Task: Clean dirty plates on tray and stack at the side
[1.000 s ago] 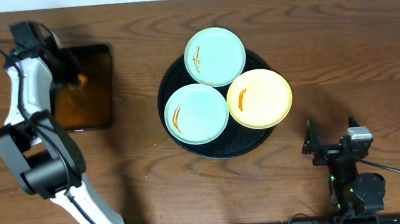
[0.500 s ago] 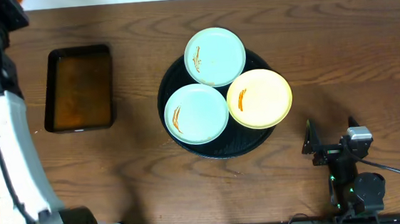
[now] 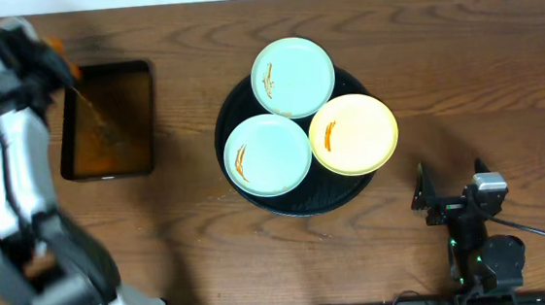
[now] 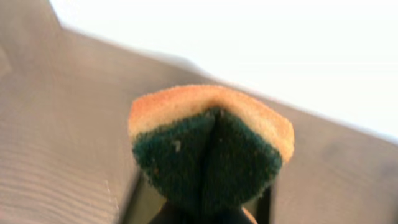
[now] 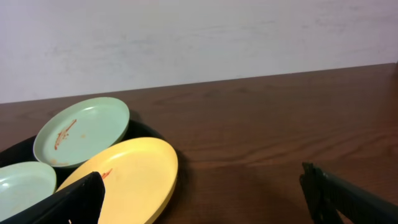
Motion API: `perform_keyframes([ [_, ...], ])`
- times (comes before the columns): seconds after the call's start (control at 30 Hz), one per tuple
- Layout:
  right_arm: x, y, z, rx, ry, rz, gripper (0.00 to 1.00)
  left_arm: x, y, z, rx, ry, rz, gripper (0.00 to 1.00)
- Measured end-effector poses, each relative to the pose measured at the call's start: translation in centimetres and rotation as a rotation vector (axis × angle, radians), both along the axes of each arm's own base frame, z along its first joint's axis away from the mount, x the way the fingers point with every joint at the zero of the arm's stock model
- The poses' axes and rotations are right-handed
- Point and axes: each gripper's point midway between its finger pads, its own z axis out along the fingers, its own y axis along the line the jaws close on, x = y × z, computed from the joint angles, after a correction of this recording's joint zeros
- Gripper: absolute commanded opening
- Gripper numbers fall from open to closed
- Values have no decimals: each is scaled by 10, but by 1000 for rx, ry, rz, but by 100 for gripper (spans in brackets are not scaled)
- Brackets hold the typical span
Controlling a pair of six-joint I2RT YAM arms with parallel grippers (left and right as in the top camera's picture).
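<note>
Three plates lie on the round black tray (image 3: 227, 108): a mint-blue plate (image 3: 293, 76) at the back, a mint-blue plate (image 3: 267, 153) at the front left and a pale yellow plate (image 3: 353, 133) at the right. Each has orange streaks. My left gripper (image 3: 50, 55) is far to the left of them, shut on a folded orange-and-green sponge (image 4: 211, 146), above the back left corner of the small tray. My right gripper (image 3: 442, 198) is open and empty, right of the round tray. Its wrist view shows the yellow plate (image 5: 124, 180) and the back mint plate (image 5: 81, 130).
A small rectangular black tray (image 3: 107, 120) of brown liquid stands at the left. A thin orange-brown streak runs from the sponge down into it. The table's back edge meets a white wall. Bare wood lies right of the round tray.
My left gripper lifted the sponge out of the small tray's liquid, swung off to the far left, and now holds it over the tray's back left corner. The right arm has not moved.
</note>
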Motion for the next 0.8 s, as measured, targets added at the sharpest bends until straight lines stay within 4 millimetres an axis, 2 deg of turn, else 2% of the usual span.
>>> perform_keyframes([
  [0.07, 0, 0, 0, 0, 0, 0, 99, -12, -8, 79, 75, -174, -14, 7],
  [0.1, 0, 0, 0, 0, 0, 0, 99, -24, -15, 125, 118, -272, -23, 7],
  [0.13, 0, 0, 0, 0, 0, 0, 99, -34, -22, 154, 146, -335, -31, 7],
  [0.2, 0, 0, 0, 0, 0, 0, 99, -54, -34, 196, 184, -421, -44, 7],
  [0.27, 0, 0, 0, 0, 0, 0, 99, -60, -37, 203, 187, -431, -48, 7],
  [0.33, 0, 0, 0, 0, 0, 0, 99, -49, -32, 174, 153, -364, -50, 7],
  [0.37, 0, 0, 0, 0, 0, 0, 99, -40, -29, 154, 132, -322, -50, 7],
  [0.4, 0, 0, 0, 0, 0, 0, 99, -30, -24, 125, 103, -261, -48, 7],
  [0.43, 0, 0, 0, 0, 0, 0, 99, -16, -17, 69, 45, -146, -48, 7],
  [0.47, 0, 0, 0, 0, 0, 0, 99, -9, -14, 24, -1, -51, -45, 7],
  [0.57, 0, 0, 0, 0, 0, 0, 99, -13, -15, -112, -150, 253, -39, 7],
  [0.6, 0, 0, 0, 0, 0, 0, 99, -16, -17, -135, -174, 302, -39, 7],
  [0.63, 0, 0, 0, 0, 0, 0, 99, -20, -19, -151, -195, 333, -43, 7],
  [0.67, 0, 0, 0, 0, 0, 0, 99, -19, -22, -154, -205, 327, -56, 7],
  [0.7, 0, 0, 0, 0, 0, 0, 99, -16, -24, -147, -205, 301, -71, 7],
  [0.73, 0, 0, 0, 0, 0, 0, 99, -9, -24, -131, -190, 241, -91, 7],
  [0.8, 0, 0, 0, 0, 0, 0, 99, 4, -28, -70, -132, 66, -142, 7],
])
